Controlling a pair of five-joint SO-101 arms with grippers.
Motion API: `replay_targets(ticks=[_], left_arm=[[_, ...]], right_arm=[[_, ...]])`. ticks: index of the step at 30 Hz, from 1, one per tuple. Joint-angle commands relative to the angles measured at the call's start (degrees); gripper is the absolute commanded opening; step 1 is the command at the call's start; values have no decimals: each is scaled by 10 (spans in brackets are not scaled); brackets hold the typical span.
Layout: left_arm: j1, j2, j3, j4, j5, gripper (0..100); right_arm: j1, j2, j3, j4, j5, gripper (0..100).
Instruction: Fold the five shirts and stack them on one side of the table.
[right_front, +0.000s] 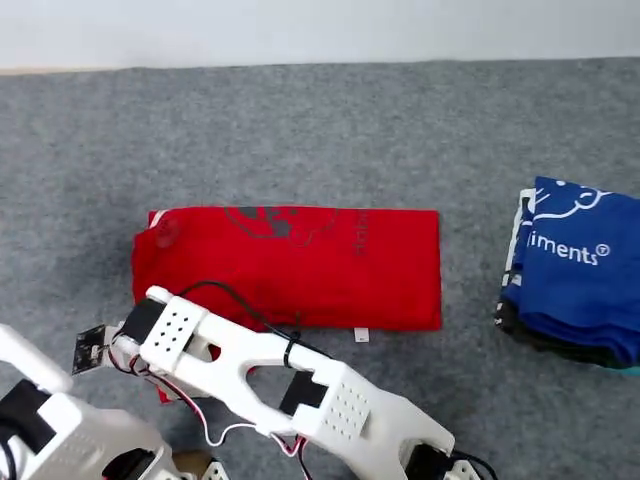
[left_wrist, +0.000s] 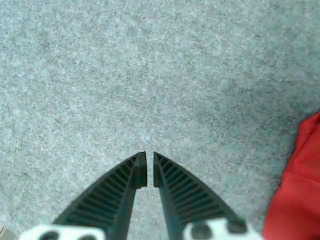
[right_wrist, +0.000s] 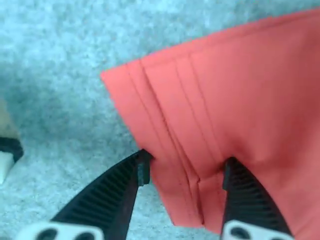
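on fuzzy grey felt (right_front: 300, 130), a smooth oblong red shirt (right_front: 300, 265)

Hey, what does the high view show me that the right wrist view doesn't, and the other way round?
High view: the red shirt whole, folded into a long strip, and off to its side the stack of folded shirts with a blue one on top. Right wrist view: the right gripper open, its fingers astride the layered corner of that shirt. Both: red cloth on the grey table cover.
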Motion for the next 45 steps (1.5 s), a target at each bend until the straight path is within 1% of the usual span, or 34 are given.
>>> replay_targets(ticks=[1,2,4,8,10,12,20,26,29,33,41,45], left_arm=[[-4,-10,-1,3,2,30],[-4,-10,-1,3,2,30],[-4,-10,-1,3,2,30],[-4,-10,-1,3,2,30],[-4,-10,-1,3,2,30],[-3,-10,-1,2,2,30],[0,-9,0,0,2,30],[1,-9,1,-7,2,30],[1,-9,2,-10,2,30],[1,-9,2,-10,2,30],[1,-8,2,-10,2,30],[1,-8,2,-10,2,30]], right_arm=[[-2,29,-38,1,7,247],[-2,35,-45,7,7,244],[-2,38,-48,10,7,204],[-2,50,-53,17,7,58],[-2,51,-53,17,7,4],[0,52,-53,18,7,19],[36,37,-69,30,7,10],[77,22,-178,73,7,10],[102,24,-237,78,7,11],[135,24,-276,65,7,11],[190,27,-280,12,9,11],[213,46,-283,-2,29,12]])
